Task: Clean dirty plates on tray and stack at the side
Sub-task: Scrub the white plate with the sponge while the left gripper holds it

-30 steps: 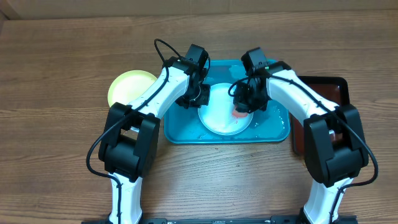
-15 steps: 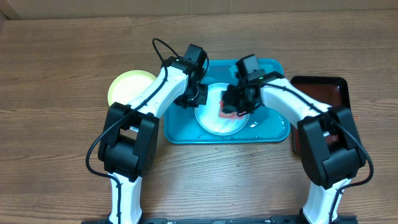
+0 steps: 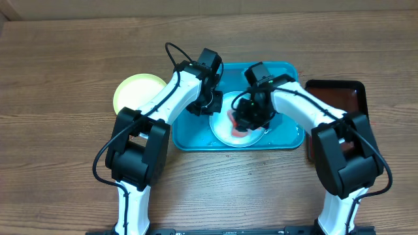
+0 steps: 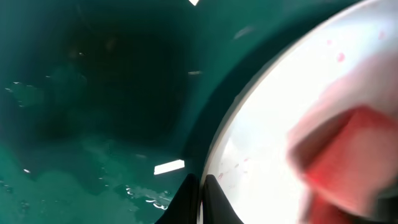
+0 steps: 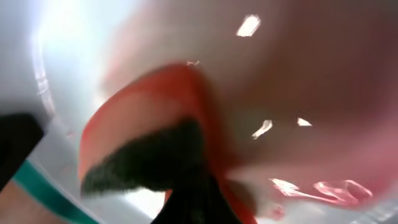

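A white plate (image 3: 223, 132) lies in the turquoise tray (image 3: 287, 134). My left gripper (image 3: 212, 104) is shut on the plate's left rim; in the left wrist view its fingers (image 4: 202, 190) pinch the rim of the plate (image 4: 280, 106) over the tray floor (image 4: 93, 93). My right gripper (image 3: 247, 116) is shut on a red sponge (image 3: 234, 121) and presses it on the plate. The right wrist view shows the sponge (image 5: 143, 137) with a dark scrub face against the wet, pink-smeared plate (image 5: 298, 74). A cream plate with a green rim (image 3: 134, 91) lies on the table to the left of the tray.
A dark red-brown tray (image 3: 339, 94) with a black rim sits to the right of the turquoise tray. Water drops lie on the turquoise tray's floor. Both arms cross over the tray's far half.
My right gripper has swept the red sponge leftward across the white plate. The left gripper has kept hold of the rim, and the plate shifted slightly.
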Motion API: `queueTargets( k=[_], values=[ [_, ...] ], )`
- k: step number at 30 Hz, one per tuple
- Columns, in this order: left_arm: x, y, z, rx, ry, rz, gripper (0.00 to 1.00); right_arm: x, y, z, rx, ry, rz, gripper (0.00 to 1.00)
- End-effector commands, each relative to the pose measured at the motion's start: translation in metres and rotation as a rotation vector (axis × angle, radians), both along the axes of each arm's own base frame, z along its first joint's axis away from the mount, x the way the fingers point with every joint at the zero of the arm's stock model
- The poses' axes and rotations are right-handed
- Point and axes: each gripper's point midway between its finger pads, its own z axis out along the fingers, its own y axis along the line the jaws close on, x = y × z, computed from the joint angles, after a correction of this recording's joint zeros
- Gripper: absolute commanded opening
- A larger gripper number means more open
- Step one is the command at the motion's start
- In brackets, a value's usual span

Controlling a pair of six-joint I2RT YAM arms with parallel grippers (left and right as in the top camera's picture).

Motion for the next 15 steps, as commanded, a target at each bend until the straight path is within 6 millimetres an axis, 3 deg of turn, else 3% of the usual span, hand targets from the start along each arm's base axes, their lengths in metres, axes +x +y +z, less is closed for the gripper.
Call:
queueTargets(
  k=[1,4,8,15],
  values=[
    [0.009,0.011,0.002,0.016,-0.012,0.054,0.04,0.017,-0.055,-0.007,-0.221,-0.032,-0.083,0.04],
    [0.012,0.013,0.003,0.006,-0.01,0.083,0.04,0.024,-0.064,0.0,-0.258,-0.055,-0.062,0.04],
    [0.017,0.013,0.004,-0.009,-0.024,0.105,0.04,0.038,-0.061,0.01,-0.269,-0.11,-0.032,0.04],
    [0.019,0.008,0.005,-0.041,-0.023,0.102,0.04,0.054,-0.028,0.007,-0.198,-0.223,0.016,0.04]
  ],
)
